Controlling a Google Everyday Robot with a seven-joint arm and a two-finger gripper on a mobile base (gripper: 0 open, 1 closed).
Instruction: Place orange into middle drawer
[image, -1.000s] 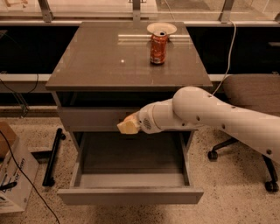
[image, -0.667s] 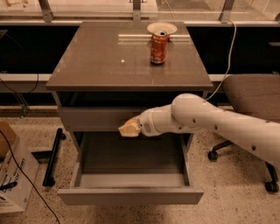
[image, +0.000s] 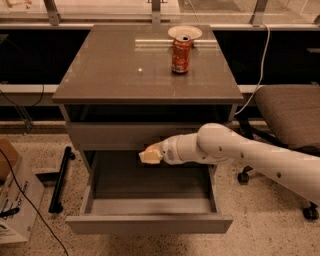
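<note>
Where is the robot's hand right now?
The gripper is over the open middle drawer, near its back, just below the upper drawer front.

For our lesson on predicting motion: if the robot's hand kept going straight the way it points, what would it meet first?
Probably the left wall of the wide, shallow grey open drawer: the hand hangs over the drawer's rear part, pointing left. Depth is unclear, so this is a judgement.

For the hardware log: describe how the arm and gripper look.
The arm is a smooth, white, rounded tube with small dark dots along it and no cables showing. The gripper, above the open middle drawer, looks pale cream.
</note>
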